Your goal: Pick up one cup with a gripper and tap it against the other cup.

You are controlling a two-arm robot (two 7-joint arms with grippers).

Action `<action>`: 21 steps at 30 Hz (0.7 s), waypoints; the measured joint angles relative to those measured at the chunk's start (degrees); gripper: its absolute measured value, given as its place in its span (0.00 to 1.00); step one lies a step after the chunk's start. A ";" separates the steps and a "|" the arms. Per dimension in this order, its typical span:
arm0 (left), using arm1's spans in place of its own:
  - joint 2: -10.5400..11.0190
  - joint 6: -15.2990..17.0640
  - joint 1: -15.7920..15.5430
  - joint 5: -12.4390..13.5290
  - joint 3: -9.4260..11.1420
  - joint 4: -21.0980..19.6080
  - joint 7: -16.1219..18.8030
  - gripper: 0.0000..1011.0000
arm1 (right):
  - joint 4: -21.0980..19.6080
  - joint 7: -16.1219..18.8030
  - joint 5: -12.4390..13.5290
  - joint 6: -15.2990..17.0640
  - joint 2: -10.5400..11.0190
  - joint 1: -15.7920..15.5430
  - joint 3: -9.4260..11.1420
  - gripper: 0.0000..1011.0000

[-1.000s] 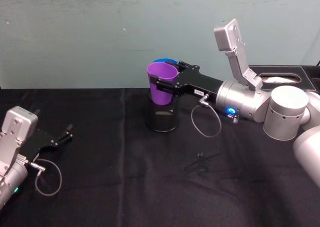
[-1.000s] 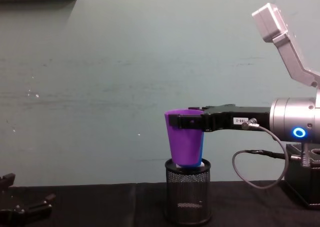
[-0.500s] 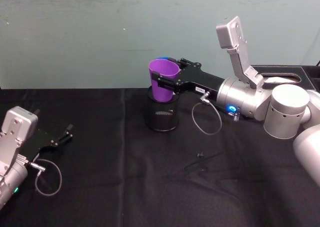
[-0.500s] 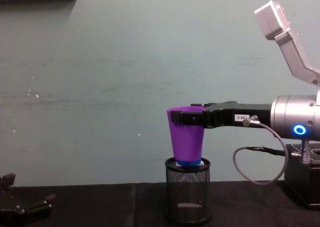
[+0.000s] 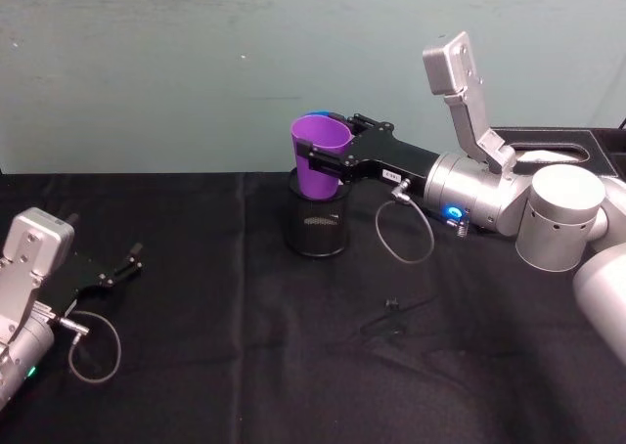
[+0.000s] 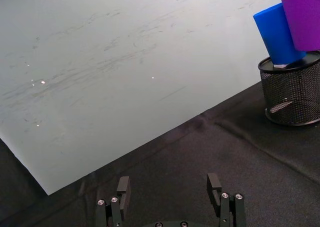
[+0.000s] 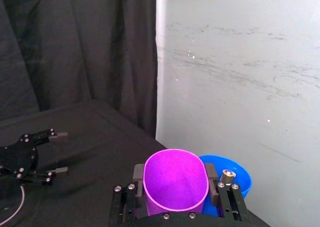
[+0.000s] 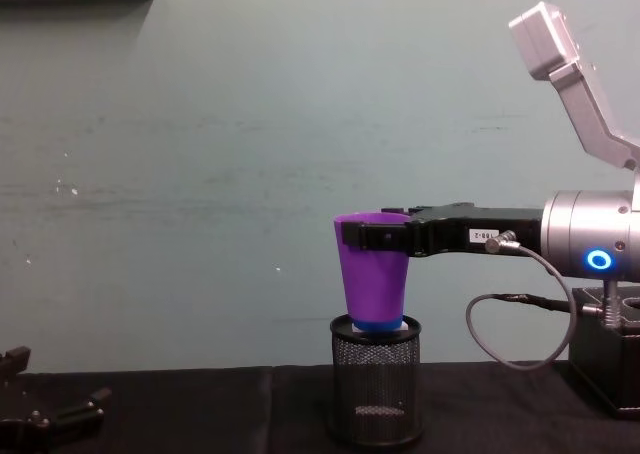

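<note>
Purple cup (image 5: pixel 318 162) is up off the table, and your right gripper (image 5: pixel 333 143) is clamped on it just below the rim, one finger on each side, as you can see in the right wrist view. It's hanging upright in the middle of the scene toward the far side, with its base about level with the rim of the black wire-mesh pen holder (image 5: pixel 316 231). The blue cup (image 5: pixel 321 117) is standing on top of that holder, on the far side of the purple one and a touch to the right, so from the head camera you just get a sliver of blue rim poking out behind. The two cups are right up against each other, but honestly I can't tell if they're actually making contact or a hair apart. From the chest camera the purple cup covers nearly all the blue one, with just a blue strip showing at the bottom by the holder's rim. Your left gripper (image 5: pixel 117 268) is sitting low at the near left over the black tablecloth (image 5: pixel 196 366), well away from the cups, fingers spread and holding nothing.
</note>
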 joint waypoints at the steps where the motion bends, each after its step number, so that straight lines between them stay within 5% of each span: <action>1: 0.00 0.00 0.00 0.00 0.00 0.00 0.00 0.99 | -0.01 0.00 0.00 0.00 0.01 -0.01 0.00 0.72; 21: 0.00 0.00 0.01 0.00 0.00 0.00 0.00 0.99 | -0.13 0.02 0.04 0.00 0.08 -0.08 -0.06 0.72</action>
